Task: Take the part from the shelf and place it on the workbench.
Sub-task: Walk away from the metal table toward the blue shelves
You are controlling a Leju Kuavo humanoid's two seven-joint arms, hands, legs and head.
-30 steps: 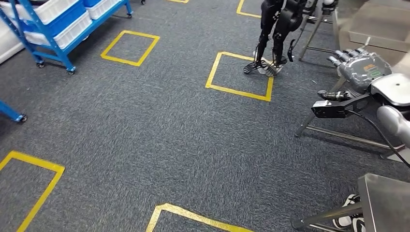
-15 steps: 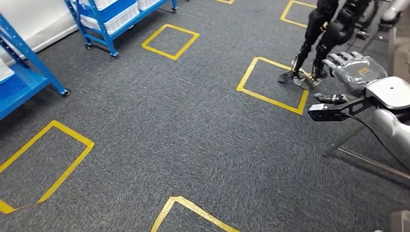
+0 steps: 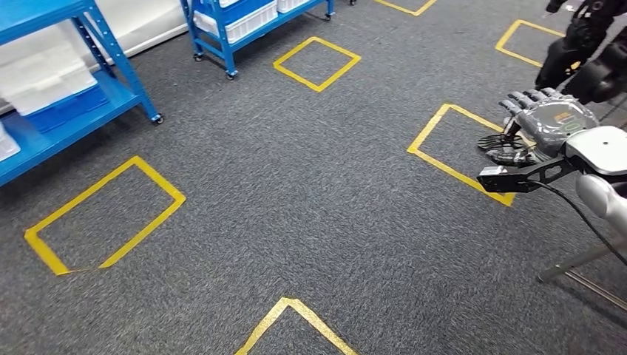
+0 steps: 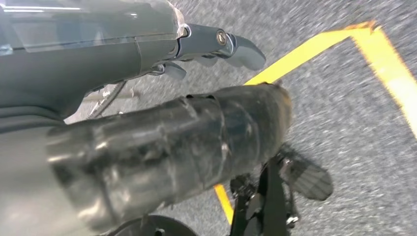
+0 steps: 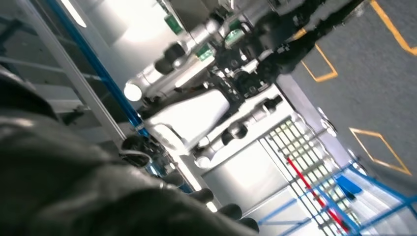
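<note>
Right hand point(image 3: 548, 118) raised over grey carpet point(image 3: 296, 200), fingers open and extended, holding nothing. Left hand point(image 4: 147, 59) hangs above yellow tape point(image 4: 314, 49); grip unclear. Blue shelf point(image 3: 66, 111) far left, white bins point(image 3: 48, 78) on it; part not discernible.

blue shelf point(image 3: 52, 111) cropped, right wrist view blurred

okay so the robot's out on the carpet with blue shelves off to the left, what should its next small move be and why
Probably keep turning left toward the blue shelf. The shelf sits at the head view's left edge, across the carpet, and the right hand seems to hold no part, so nothing can be picked yet.
</note>
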